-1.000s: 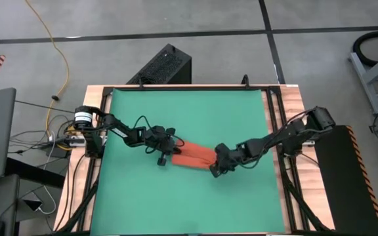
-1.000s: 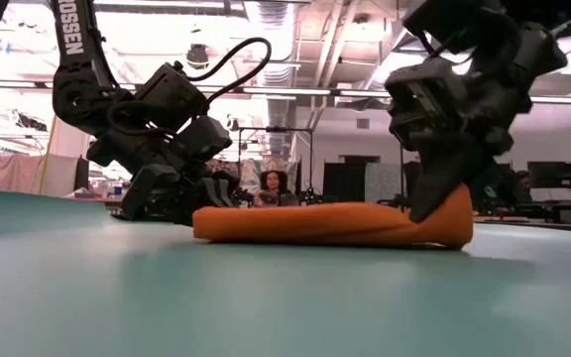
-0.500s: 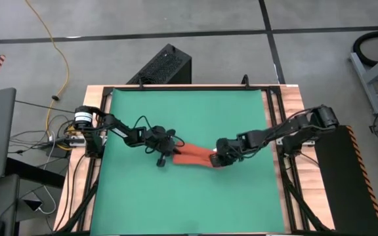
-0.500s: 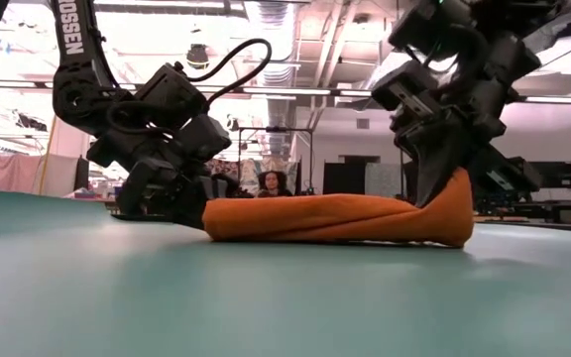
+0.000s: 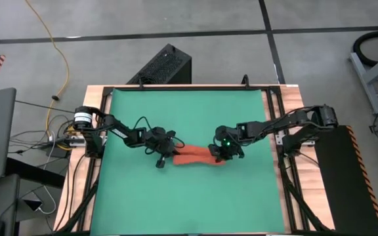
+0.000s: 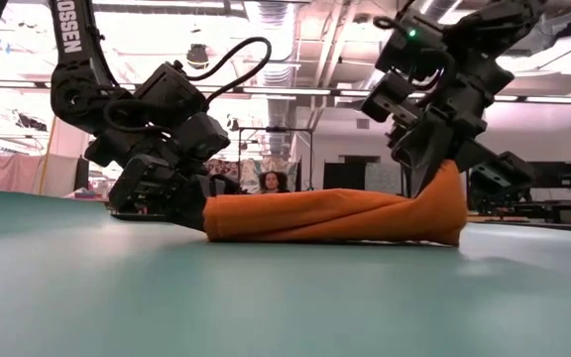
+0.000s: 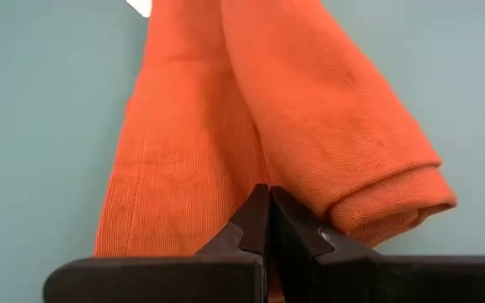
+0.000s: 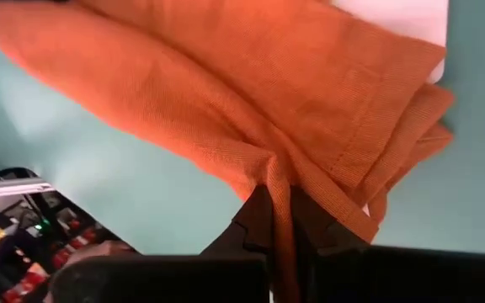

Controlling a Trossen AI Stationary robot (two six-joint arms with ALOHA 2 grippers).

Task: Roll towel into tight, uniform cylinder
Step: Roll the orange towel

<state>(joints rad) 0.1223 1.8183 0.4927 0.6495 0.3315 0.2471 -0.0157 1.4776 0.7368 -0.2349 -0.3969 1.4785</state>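
Note:
The orange-red towel (image 5: 193,157) lies as a loose roll across the middle of the green mat (image 5: 189,111), resting on its long underside (image 6: 335,216). Its white tag (image 8: 402,18) shows at the right end. My left gripper (image 5: 168,153) is shut on the towel's left end, low over the mat (image 6: 181,203). My right gripper (image 5: 221,151) is shut on the towel's right end, coming down from above (image 6: 432,164). The left wrist view shows a rolled part (image 7: 343,126) beside a flatter part (image 7: 183,151). My left gripper pinches the towel's left end (image 7: 263,172) between its two fingers, at the seam between the rolled part and the flatter layer. The fingers come slanting down from the table's left, along the towel. That end rests on the mat. My right gripper pinches a raised fold of cloth (image 8: 269,164) at the towel's right end, several layers gathered. The fingers come from above, slanting down from the table's right. That end stands up off the mat (image 6: 450,193), and the rest of the towel lies on the mat.
Wooden frame rails (image 5: 277,105) edge the mat on both sides. A black box (image 5: 163,64) stands beyond the far edge. A person (image 6: 272,186) shows far off in the room behind. Bare mat lies toward the near and far edges.
My right gripper has gone toward the table's far edge and turned, keeping hold of the towel's right end. That end has been carried over and stands higher, and the towel has drawn in narrower and thicker. The left end has stayed put in my left gripper.

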